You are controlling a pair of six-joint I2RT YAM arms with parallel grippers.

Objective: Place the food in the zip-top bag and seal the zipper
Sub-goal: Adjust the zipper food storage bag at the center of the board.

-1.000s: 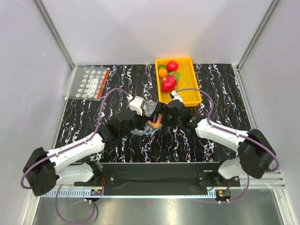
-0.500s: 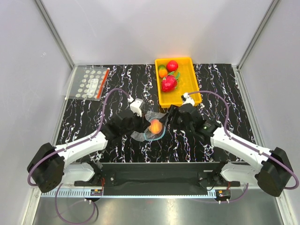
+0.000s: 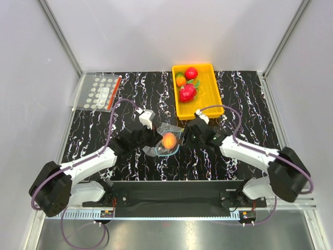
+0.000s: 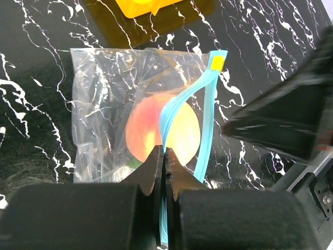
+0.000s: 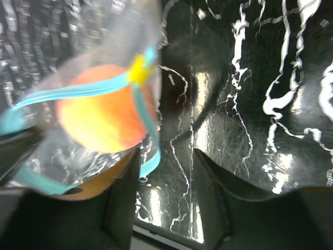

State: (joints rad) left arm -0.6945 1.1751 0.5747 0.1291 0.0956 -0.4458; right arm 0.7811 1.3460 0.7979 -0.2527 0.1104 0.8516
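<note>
No legible text anywhere.

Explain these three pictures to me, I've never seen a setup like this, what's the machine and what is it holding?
These are two robot arms bolted to a black marbled table, each ending in a two-finger gripper. The wide picture looks down from above. The other two come from a small camera on each wrist. The left gripper is pinched shut on the pale blue zipper of a clear bag. A peach-coloured toy fruit sits inside the bag, and its mouth is not sealed. The right gripper is open beside the bag's mouth. Further back, a yellow tray holds more toy fruit, and a flat dotted bag lies at the far left.
</note>
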